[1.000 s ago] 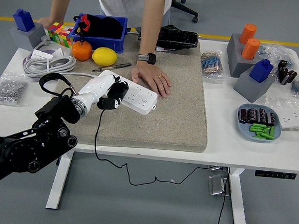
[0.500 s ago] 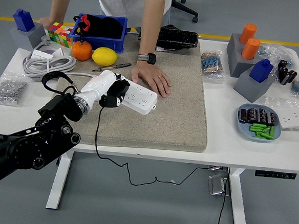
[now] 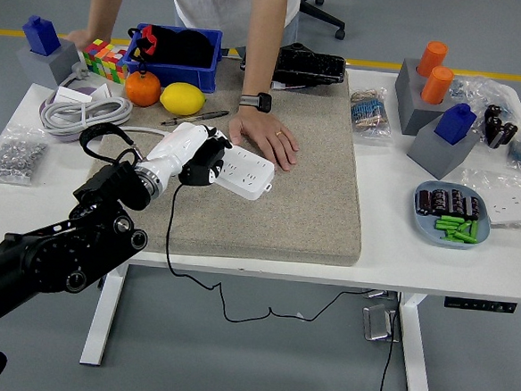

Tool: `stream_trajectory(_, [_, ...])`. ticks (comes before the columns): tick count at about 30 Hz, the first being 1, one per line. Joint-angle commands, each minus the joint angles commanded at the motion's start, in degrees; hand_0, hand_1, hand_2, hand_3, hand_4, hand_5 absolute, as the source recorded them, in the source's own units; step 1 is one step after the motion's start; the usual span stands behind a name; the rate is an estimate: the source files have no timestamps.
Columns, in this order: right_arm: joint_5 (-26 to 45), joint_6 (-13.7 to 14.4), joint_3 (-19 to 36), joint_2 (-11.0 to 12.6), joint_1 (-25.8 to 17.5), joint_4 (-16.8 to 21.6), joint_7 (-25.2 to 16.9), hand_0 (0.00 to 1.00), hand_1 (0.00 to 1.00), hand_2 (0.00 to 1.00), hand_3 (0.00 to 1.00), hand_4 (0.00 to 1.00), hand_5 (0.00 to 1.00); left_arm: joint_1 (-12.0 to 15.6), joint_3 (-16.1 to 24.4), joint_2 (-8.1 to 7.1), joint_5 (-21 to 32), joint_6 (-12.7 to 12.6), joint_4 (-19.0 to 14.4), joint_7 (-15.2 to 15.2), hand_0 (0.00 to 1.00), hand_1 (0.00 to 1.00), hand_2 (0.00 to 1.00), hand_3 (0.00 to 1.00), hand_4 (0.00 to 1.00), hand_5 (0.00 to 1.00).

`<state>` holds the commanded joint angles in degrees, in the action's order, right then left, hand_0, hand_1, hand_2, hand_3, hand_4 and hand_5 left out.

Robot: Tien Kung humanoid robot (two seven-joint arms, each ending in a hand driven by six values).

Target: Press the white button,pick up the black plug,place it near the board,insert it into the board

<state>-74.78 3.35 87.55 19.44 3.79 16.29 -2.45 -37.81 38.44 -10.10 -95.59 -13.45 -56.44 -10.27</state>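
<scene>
Since a second ago, your left hand (image 3: 192,155) has crept slightly toward three o'clock, still at the near end of the white plastic power strip (image 3: 241,169). You can see its white shell and dark fingers curled tightly around the black plug (image 3: 198,171), which now sits pressed at the strip's left end; whether the prongs are seated in a socket you cannot tell, because the fingers cover the contact point. From the plug, a thin black cable (image 3: 170,234) drops toward six o'clock, over the table's near edge, and loops below it.

Your black left arm (image 3: 60,253) enters from the lower left corner; its shoulder end is cut off by the frame. Your right hand does not show at all.

Across the table a person leans in, their head cut off at the top. One hand with a wristwatch (image 3: 266,135) lies flat on the grey felt mat (image 3: 306,190), just at three o'clock of the strip, touching or nearly touching its far end. The person's other hand (image 3: 78,38) rests at the far left beside a multicoloured puzzle cube (image 3: 102,57).

At twelve o'clock from your hand lie a yellow lemon (image 3: 182,98) and a round orange (image 3: 143,88), in front of a blue plastic bin (image 3: 174,57).

The strip's white button is not something you can pick out at this size.
</scene>
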Motion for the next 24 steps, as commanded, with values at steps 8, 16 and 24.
stream_trajectory(8, [0.05, 0.0, 0.09, -0.01, 0.08, 0.06, -0.02, 0.668, 0.6, 0.563, 0.577, 0.627, 0.334, 0.02, -0.34, 0.18, 0.57, -0.2, 0.96, 0.45, 0.829, 0.805, 0.729, 0.677, 0.541, 0.002])
stream_trajectory(16, [0.19, 0.03, -0.06, -0.06, 0.06, 0.14, -0.09, 0.668, 0.6, 0.563, 0.577, 0.626, 0.333, 0.22, -0.49, 0.54, 1.11, -0.53, 1.71, 1.11, 0.831, 0.806, 0.729, 0.676, 0.546, 0.002])
stream_trajectory(24, [0.14, 0.06, -0.05, -0.01, -0.1, 0.11, -0.14, 0.667, 0.599, 0.563, 0.577, 0.626, 0.333, 0.72, 2.42, -0.25, 0.04, -2.63, -0.93, 3.0, 0.844, 0.835, 0.767, 0.709, 0.667, 0.002])
